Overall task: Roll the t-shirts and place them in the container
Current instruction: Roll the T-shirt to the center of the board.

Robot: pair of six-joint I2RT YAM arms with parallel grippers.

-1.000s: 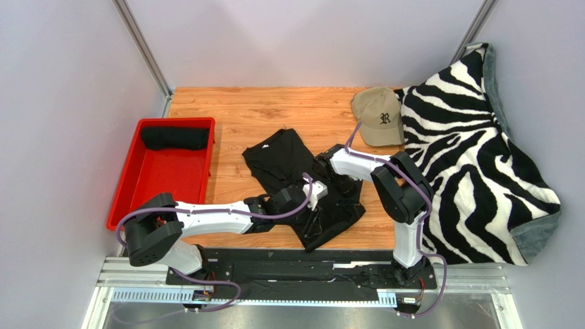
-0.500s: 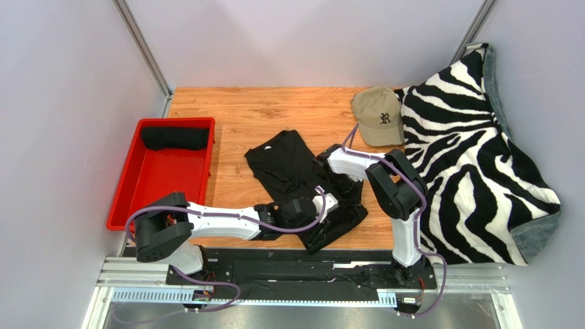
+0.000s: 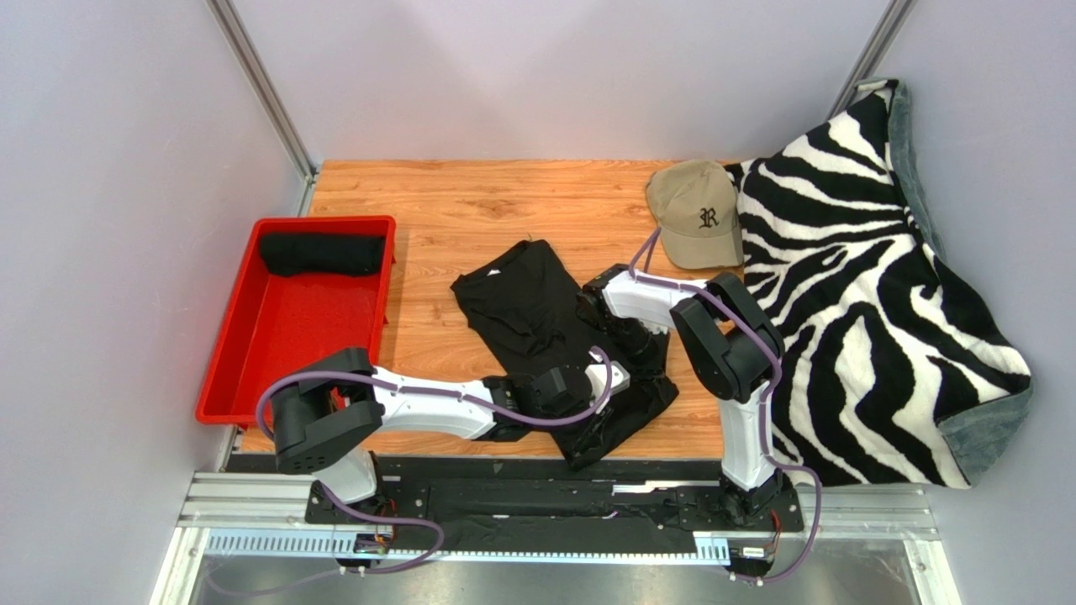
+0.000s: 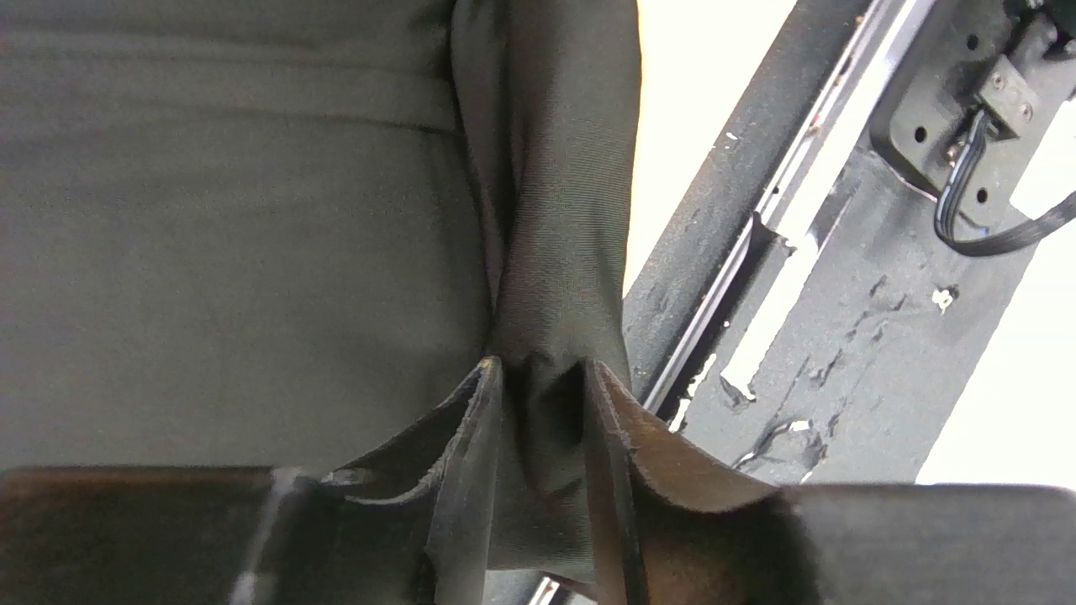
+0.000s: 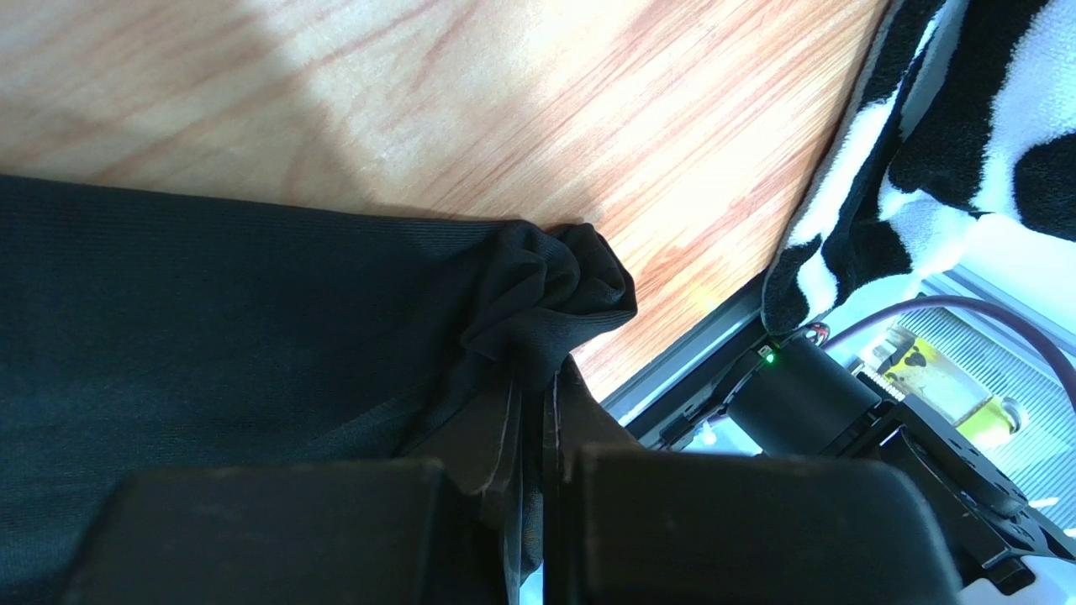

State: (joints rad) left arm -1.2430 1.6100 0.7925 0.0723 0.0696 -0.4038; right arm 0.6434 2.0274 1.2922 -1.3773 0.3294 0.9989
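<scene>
My left gripper (image 4: 537, 385) is closing on a fold of the t-shirt (image 3: 524, 303) near its front edge. My right gripper (image 5: 531, 397) is clenched on a bunched corner. The t-shirt lies spread on the table (image 3: 480, 202). Farther left, a rolled shirt (image 3: 322, 255) sits in the tray (image 3: 240, 378).

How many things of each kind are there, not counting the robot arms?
Black t-shirts: 2, the spread t-shirt and the rolled t-shirt
Red tray: 1
Tan cap: 1
Zebra blanket: 1
Total: 5
</scene>
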